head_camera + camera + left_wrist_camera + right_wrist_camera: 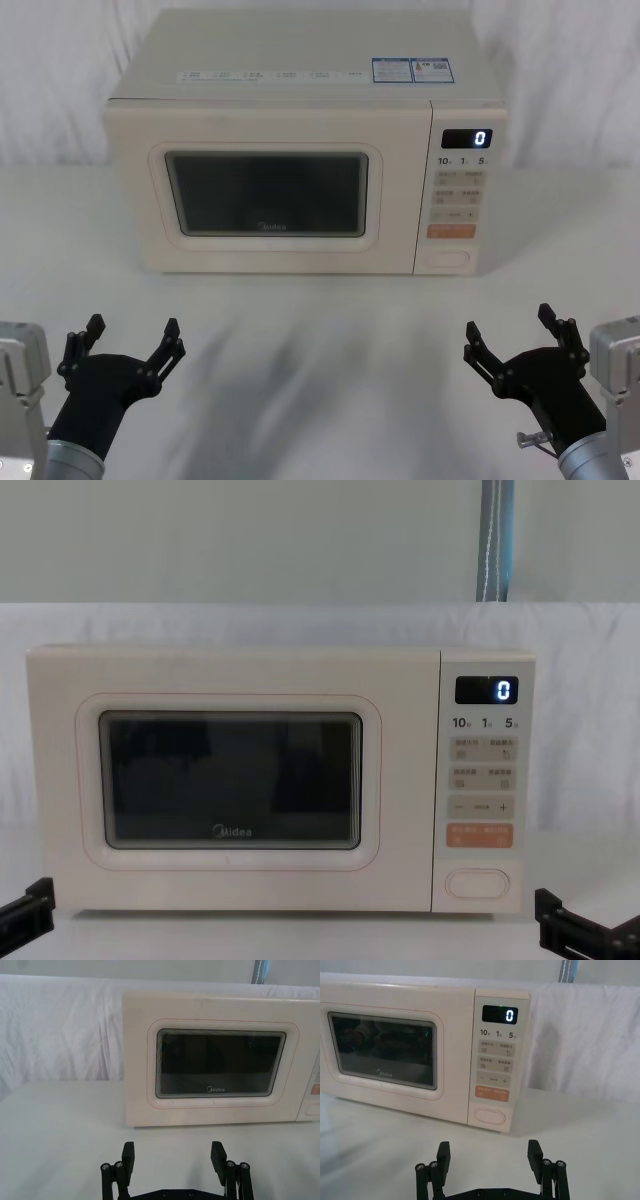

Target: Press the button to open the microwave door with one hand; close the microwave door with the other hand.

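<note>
nearest to the robot, the left gripper [130, 338] and the right gripper [518, 336] wait low over the white table [320, 350], both wide open and holding nothing, likely ready to start. behind them sits the microwave [300, 150], its microwave door [270, 195] shut. the oval button [448, 258] is at the panel's bottom, nearer the right gripper. the dark window hides the inside.

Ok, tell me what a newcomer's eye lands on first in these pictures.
The cream Midea microwave stands at the middle of the white-draped table, its door shut and its display glowing "0". Below the orange key sits the oval cream button, at the bottom of the panel on the robot's right. Both black claw grippers hang open short of it: the left gripper near the left, the right gripper near the right.
</note>
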